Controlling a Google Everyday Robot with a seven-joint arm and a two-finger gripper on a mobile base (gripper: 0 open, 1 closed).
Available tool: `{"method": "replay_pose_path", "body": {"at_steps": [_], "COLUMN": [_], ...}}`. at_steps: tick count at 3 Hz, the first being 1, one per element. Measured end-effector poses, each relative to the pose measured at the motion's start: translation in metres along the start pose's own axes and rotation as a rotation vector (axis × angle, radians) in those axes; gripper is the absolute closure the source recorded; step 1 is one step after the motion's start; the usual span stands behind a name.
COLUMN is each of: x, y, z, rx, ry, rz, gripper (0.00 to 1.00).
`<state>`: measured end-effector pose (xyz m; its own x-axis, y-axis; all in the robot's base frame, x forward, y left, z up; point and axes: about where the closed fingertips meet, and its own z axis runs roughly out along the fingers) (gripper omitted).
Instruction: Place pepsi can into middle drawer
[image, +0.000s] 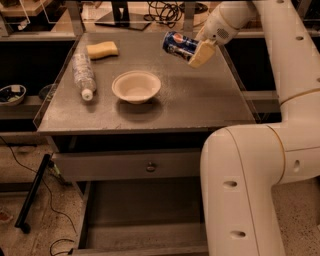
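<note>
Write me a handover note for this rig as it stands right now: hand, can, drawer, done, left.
The hand is shut on the pepsi can, up over the back right of the table.
The can is tilted, clear of the tabletop.
The middle drawer is open below, visible floor bare.
Done: can grasped and off the table.
Left: carry it down to the middle drawer, set it inside, release.

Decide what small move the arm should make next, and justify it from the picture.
Probably carry the pepsi can toward the front edge of the table. The hand holds it tilted above the far right of the top, while the middle drawer stands open below the front, so the can must clear that edge before lowering.
</note>
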<state>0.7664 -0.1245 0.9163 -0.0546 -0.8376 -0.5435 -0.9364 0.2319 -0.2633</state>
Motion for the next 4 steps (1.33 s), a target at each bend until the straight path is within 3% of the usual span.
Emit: {"method": "replay_pose_path", "body": {"at_steps": [2,4], "x": [-0.005,-0.027], "y": [-0.001,0.014], "z": [-0.001,-0.080], "rx": [0.008,0.056], "ry": [-0.004,0.003], "rz": [-0.010,-0.044], "gripper": [1.00,1.00]}}
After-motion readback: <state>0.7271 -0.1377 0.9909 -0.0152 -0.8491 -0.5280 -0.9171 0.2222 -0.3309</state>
